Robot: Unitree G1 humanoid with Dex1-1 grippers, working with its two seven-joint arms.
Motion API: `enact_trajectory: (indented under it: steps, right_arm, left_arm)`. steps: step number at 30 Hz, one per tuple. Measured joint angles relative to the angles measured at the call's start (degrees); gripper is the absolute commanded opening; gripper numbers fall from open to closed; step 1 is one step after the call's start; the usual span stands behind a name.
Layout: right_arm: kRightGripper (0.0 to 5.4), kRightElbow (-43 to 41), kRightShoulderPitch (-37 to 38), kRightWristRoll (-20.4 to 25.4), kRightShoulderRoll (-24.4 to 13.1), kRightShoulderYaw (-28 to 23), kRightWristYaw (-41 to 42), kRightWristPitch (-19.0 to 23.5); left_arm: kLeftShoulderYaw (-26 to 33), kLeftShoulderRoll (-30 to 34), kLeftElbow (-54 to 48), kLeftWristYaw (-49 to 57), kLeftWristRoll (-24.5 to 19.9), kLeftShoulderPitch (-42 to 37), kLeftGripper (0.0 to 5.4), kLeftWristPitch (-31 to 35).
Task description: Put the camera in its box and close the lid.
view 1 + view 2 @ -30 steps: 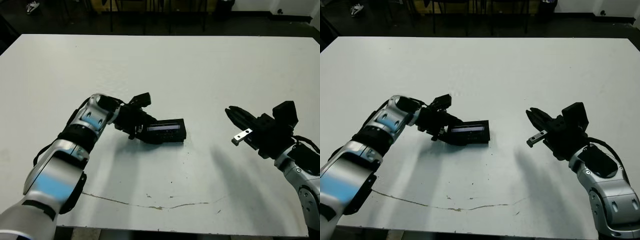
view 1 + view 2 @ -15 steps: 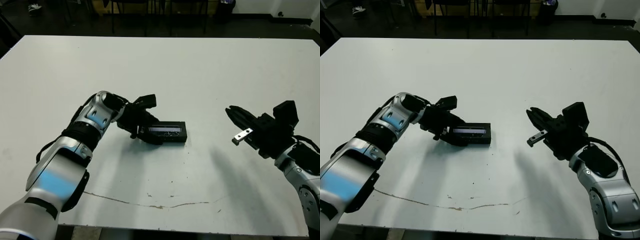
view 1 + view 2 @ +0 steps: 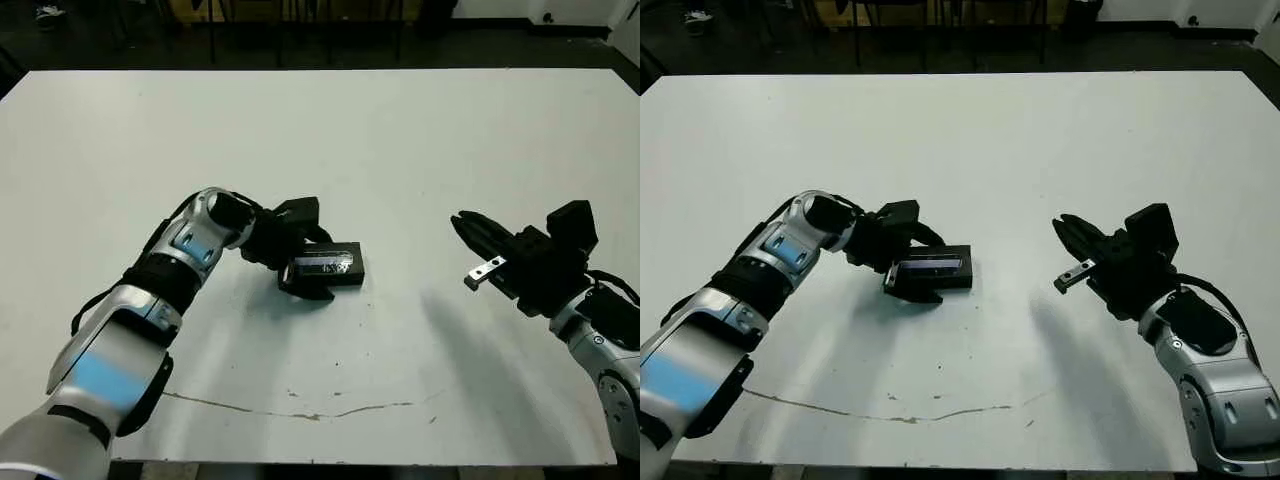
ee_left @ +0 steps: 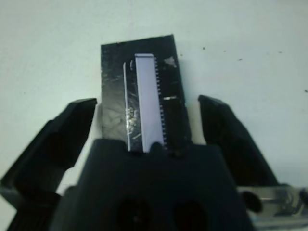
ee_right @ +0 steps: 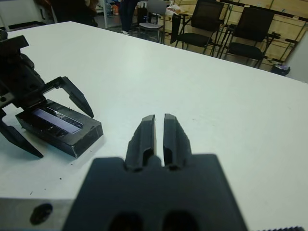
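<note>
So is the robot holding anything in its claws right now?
No. The left gripper is open, its fingers either side of the box without touching. The right gripper is shut on nothing.

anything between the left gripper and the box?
Nothing visible. The left gripper is open, one finger on either side of the box, neither touching it in the left wrist view. The right gripper is shut and well off to the side over bare table.
</note>
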Motion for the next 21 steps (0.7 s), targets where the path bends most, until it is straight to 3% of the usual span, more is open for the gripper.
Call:
enact_trajectory:
  steps: [12, 17, 21]
  right_arm:
    - [0.00, -0.23, 0.16, 0.02, 0.02, 0.01, -0.45, -0.25]
    - [0.00, -0.14, 0.13, 0.11, 0.05, 0.01, -0.37, -0.21]
    - [0.00, -0.24, 0.14, 0.07, 0.09, 0.02, -0.65, -0.19]
  left_arm:
    - [4.61, 11.32, 0.35, 1.63, -2.93, 5.80, 5.39, -11.84]
    - [7.76, 16.60, -1.50, 1.02, -5.60, 10.10, 5.39, -12.81]
    - [10.71, 22.96, -8.52, -1.22, -8.03, 15.38, 5.39, -7.55]
